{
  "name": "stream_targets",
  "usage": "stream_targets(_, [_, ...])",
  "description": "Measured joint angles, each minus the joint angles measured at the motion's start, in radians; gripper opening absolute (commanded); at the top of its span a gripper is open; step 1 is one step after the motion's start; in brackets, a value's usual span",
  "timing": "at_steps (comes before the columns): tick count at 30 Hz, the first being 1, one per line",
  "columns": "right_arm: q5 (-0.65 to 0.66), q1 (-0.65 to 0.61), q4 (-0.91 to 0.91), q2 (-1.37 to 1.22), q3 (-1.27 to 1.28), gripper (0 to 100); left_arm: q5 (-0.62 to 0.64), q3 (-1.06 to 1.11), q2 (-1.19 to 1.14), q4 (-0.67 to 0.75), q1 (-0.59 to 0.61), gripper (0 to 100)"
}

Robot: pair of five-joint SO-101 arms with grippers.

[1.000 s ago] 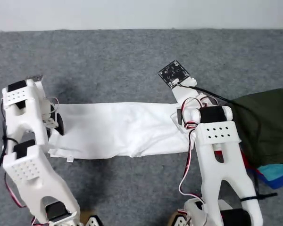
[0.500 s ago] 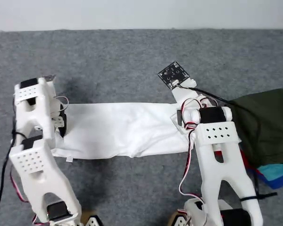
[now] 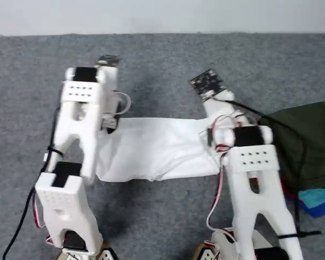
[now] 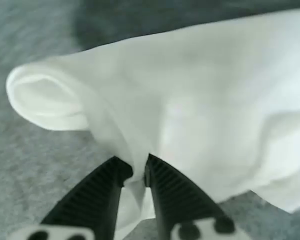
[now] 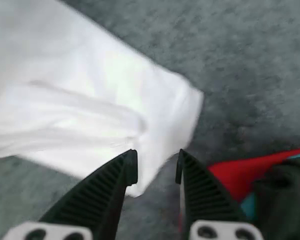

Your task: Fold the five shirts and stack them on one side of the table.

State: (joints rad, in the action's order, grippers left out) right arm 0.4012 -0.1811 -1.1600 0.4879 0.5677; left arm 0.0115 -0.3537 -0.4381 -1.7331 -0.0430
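Grey table (image 3: 162, 59), pale wall (image 3: 162, 16) behind; left jaws pinch white shirt (image 3: 157, 149), right jaws slightly apart, seemingly empty.

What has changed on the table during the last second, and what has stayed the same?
The left gripper, shut on the left end of the white shirt, has carried it toward the right arm, so the shirt lies shorter. The right gripper stays at its right end; the dark green shirt has not moved.
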Motion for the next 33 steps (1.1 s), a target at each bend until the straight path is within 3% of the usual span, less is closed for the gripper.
stream_targets(8, [0.006,-0.308,0.038,0.0,0.21,13.9,-0.006,0.003,0.003,0.0,0.095,1])
stream_targets(15, [0.006,-0.422,0.233,0.0,0.302,13.9,-0.006,0.003,0.003,0.0,0.198,1])
stream_targets(20, [-0.008,-0.439,0.315,-0.023,0.308,13.9,-0.006,0.003,0.003,0.0,0.193,1])
stream_targets(29, [-0.126,-0.442,0.677,-0.31,0.305,13.9,-0.006,0.003,0.003,0.0,0.198,1])
stream_targets(33, [-0.14,-0.442,0.729,-0.391,0.261,13.9,-0.006,0.003,0.003,0.0,0.198,1])
